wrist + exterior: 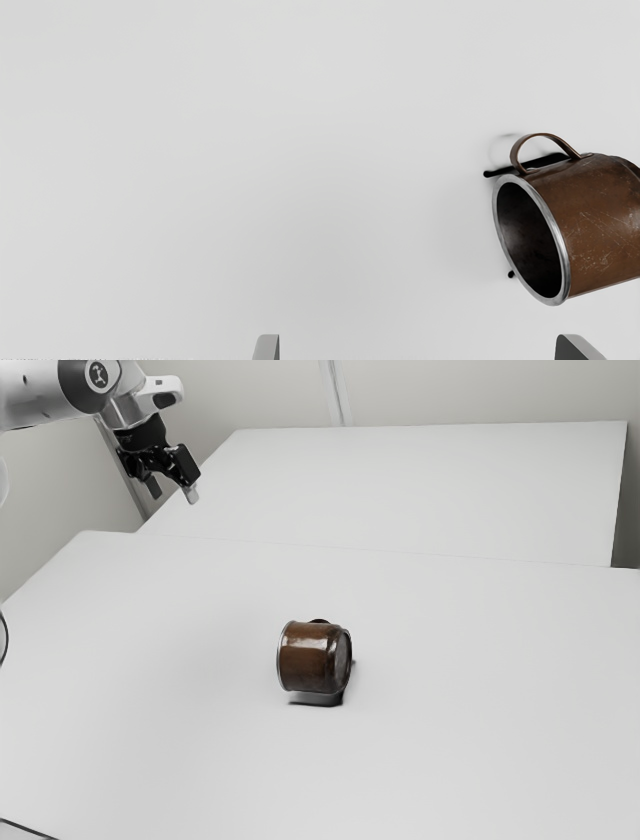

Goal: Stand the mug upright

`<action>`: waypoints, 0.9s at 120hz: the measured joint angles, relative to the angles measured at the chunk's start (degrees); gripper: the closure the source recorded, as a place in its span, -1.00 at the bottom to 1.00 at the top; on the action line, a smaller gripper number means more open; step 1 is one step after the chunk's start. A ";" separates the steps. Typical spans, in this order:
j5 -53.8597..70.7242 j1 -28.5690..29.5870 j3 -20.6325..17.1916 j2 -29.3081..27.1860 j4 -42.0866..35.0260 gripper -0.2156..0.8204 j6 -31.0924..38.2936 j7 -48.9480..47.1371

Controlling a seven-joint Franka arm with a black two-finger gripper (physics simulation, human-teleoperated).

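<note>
The brown metal mug [600,220] is tipped over on the tabletop [150,760], its mouth [527,240] turned to the exterior view's left. The jaws, empty and spread wide, must be brought down and to that view's right.

Brn mug [600,225] on its side, wht tbl [250,175].

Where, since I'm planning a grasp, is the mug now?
Near the exterior view's middle, the mug lies on its side on the table, toward the exterior view's right from the pincer.
</note>
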 joint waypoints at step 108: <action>-40.87 0.80 1.40 -3.51 -28.90 -0.58 5.06 2.47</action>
